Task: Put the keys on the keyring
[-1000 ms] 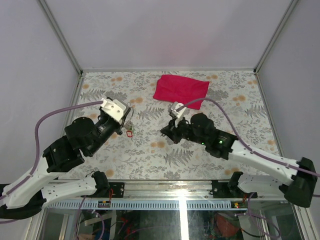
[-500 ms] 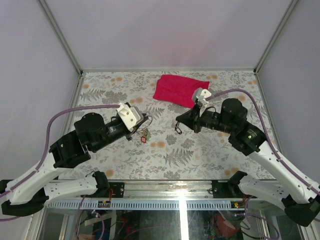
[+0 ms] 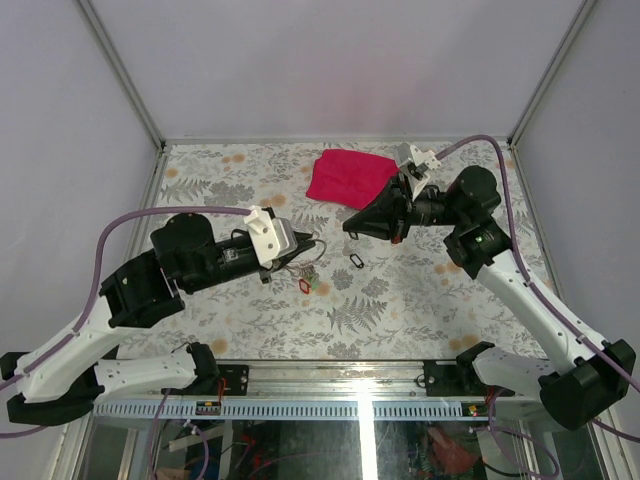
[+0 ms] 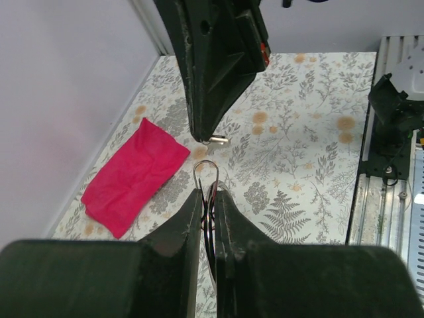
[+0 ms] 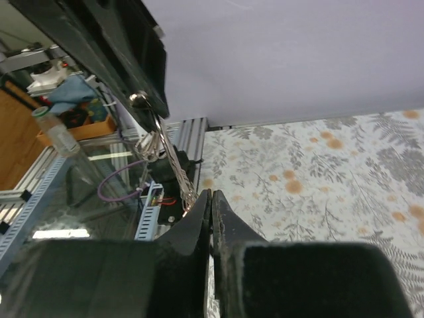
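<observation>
My left gripper [image 3: 312, 246] is shut on the thin silver keyring [image 4: 206, 173], whose loop sticks out past the fingertips in the left wrist view. Keys with red and green tags [image 3: 307, 283] hang below it. My right gripper [image 3: 349, 228] is shut on a silver key [image 5: 171, 159], its blade pointing away towards the left gripper [image 5: 99, 46]. That key's black tag [image 3: 356, 261] dangles beneath. In the left wrist view the right gripper [image 4: 213, 136] hangs just beyond the ring, the key's tip [image 4: 219, 140] a little short of it. Both grippers are held above the table, tips apart.
A red cloth [image 3: 352, 177] lies flat at the back of the floral table [image 3: 420, 300], just behind the right gripper; it also shows in the left wrist view [image 4: 132, 175]. Grey walls stand on three sides. A metal rail [image 3: 330, 385] runs along the near edge.
My left gripper has moved right with the keyring and its hanging keys. My right gripper has moved back and to the right towards the cloth, still holding its key with the black tag.
</observation>
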### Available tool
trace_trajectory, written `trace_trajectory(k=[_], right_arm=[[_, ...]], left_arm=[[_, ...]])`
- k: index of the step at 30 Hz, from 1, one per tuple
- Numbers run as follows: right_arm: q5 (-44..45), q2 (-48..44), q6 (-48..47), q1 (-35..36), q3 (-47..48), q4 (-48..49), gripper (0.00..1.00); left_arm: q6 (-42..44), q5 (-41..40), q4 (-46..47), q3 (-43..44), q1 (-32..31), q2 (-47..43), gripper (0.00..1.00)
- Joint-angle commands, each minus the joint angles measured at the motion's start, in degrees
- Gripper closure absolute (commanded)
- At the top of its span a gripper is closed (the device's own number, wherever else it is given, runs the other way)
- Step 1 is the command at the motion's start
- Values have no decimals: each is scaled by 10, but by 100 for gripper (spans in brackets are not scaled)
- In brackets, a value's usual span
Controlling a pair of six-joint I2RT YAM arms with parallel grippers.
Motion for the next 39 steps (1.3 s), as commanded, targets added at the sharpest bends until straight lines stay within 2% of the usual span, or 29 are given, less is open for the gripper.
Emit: trace_trajectory(k=[1, 7, 16, 39], right_arm=[[-73, 12, 75, -3, 36, 136, 100], [-72, 22, 155, -3, 46, 235, 100], [-97, 45, 226, 2, 67, 312, 100], [-115, 77, 179, 62, 113, 265, 100]], left_arm=[[16, 49, 6, 38, 3, 11, 100], [17, 84, 6, 56, 3, 28, 100], [18, 118, 6, 66, 3, 42, 100], [18, 140, 6, 79, 1, 59, 100]])
